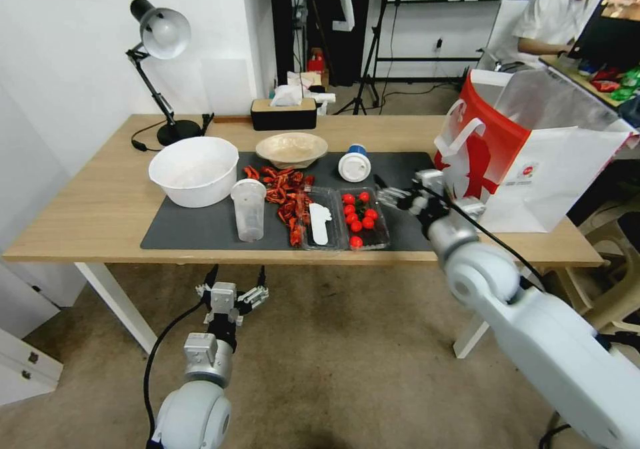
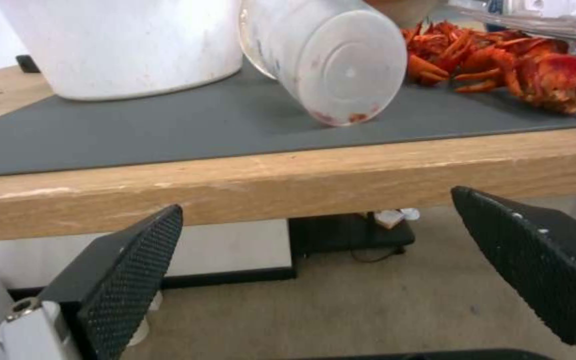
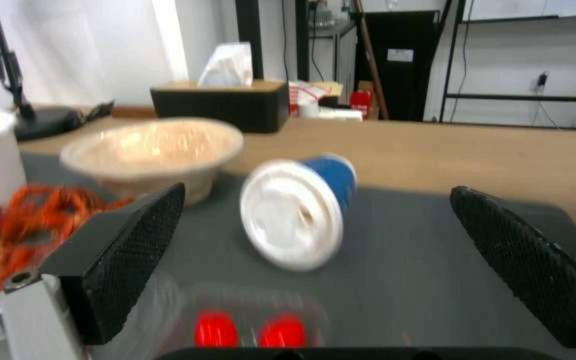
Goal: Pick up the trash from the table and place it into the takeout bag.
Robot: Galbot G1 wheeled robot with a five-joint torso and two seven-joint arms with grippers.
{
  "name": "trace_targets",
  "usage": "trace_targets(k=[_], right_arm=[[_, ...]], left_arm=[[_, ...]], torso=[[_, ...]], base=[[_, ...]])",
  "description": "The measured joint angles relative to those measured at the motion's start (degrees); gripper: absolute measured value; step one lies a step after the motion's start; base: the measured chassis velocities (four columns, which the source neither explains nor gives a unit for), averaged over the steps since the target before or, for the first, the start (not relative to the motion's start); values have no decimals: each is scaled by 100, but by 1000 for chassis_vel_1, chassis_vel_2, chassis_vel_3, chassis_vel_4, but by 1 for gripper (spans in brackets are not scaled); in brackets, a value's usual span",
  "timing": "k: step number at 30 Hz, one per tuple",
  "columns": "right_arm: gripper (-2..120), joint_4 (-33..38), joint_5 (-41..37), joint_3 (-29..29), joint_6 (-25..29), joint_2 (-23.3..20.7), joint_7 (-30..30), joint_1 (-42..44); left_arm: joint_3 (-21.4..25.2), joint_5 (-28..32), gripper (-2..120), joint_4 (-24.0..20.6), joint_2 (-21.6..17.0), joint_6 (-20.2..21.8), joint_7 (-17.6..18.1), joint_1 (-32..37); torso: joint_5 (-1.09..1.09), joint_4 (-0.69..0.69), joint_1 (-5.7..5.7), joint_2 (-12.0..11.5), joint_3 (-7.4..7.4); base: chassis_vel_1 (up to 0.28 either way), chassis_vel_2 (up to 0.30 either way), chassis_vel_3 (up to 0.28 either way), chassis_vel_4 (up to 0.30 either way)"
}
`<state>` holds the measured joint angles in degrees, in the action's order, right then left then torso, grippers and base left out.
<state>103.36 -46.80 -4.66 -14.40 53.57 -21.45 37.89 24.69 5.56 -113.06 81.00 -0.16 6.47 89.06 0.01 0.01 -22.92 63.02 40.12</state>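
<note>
Desk lamp (image 1: 160,35), tissue box (image 1: 283,113), crayfish shells (image 1: 283,192)

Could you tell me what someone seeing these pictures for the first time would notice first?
Probably the big white and red takeout bag standing open at the table's right end, with the right gripper open over the dark mat beside it. Next, the heap of red crayfish shells mid-mat, between a clear plastic cup and a tray of cherry tomatoes. The left gripper hangs open below the table's front edge.
</note>
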Motion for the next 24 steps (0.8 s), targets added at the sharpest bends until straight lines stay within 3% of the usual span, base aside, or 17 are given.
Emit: trace_targets(k=[5, 8, 24], right_arm=[[100, -285, -159, -392, -98, 260, -293, -533], [100, -847, -379, -883, -320, 714, -917, -1179], [100, -2704, -956, -1556, -1050, 1559, -1515, -2739]], left_arm=[[31, 10, 100, 2, -7, -29, -40, 17], [63, 27, 100, 21, -30, -81, -82, 31], [133, 167, 100, 79, -85, -105, -82, 12]], torso=[[0, -1, -1, 0, 0], [-1, 0, 1, 0, 0], [-2, -1, 1, 1, -1]], base=[[0, 0, 0, 0], [0, 0, 0, 0], [0, 0, 0, 0]])
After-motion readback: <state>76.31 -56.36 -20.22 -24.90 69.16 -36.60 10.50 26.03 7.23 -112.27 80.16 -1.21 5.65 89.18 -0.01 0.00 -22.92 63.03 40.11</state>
